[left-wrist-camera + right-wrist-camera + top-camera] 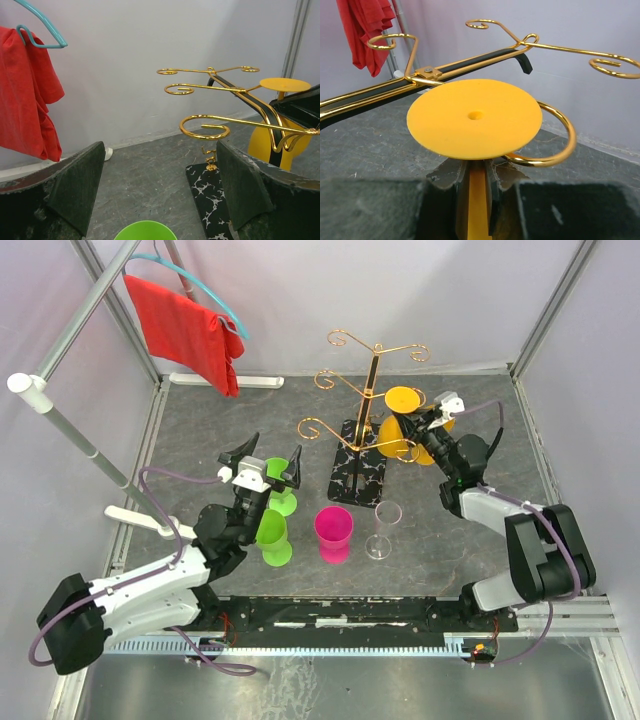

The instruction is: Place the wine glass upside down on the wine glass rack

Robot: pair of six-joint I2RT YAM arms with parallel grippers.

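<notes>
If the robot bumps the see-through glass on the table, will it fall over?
Probably. The clear glass stands upright on a thin stem, so it likely tips easily. Once down, its round bowl would probably roll. It looks light.

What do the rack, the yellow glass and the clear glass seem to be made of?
By look: wine glass rack, gold-coloured metal wire with glossy glints; its base, black white-veined marble, possibly imitation; yellow wine glass, opaque and matte, likely plastic; clear wine glass, transparent, glass or clear plastic, cannot tell.
</notes>
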